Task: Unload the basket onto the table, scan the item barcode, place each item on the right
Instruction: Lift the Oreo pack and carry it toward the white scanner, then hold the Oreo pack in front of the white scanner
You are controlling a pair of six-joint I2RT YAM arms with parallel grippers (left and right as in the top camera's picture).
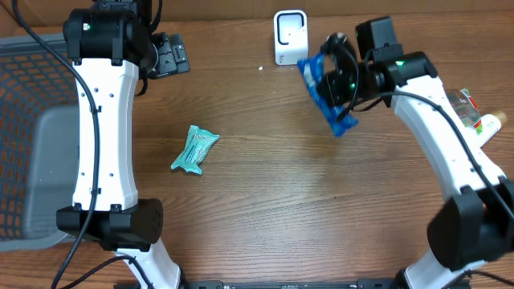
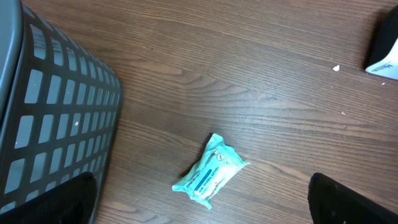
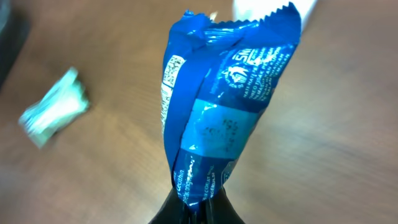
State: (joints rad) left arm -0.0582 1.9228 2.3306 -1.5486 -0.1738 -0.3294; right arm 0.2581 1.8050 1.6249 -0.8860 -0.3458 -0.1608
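Blue packet (image 1: 325, 95) is up off the table (image 1: 265, 201), pinched at its lower end by the right fingers (image 3: 194, 214), which are pressed tight together on the crimped edge. From the right wrist view it stands up out of them, creased down the middle, with white print on the wrapper and a lighter blue band across it. I can't pick out a barcode for sure.

On the overhead view it sits at about 1 o'clock from the middle of the table, and at roughly 5 o'clock from the white scanner (image 1: 290, 36), just beside it. The scanner stands at 12 o'clock near the far edge.

Left fingers (image 2: 71, 202) are spread wide with nothing between them, up at about 11 o'clock.

The surface is dark brown wood grain, pretty plain, with a tiny white speck (image 1: 260, 68) near the scanner. A teal pouch (image 1: 194, 149) lies flat at 9 o'clock, well apart from the blue one. A grey mesh basket (image 1: 32, 120) takes up the 9 o'clock edge, and a bottle (image 1: 474, 112) lies at the 3 o'clock edge.
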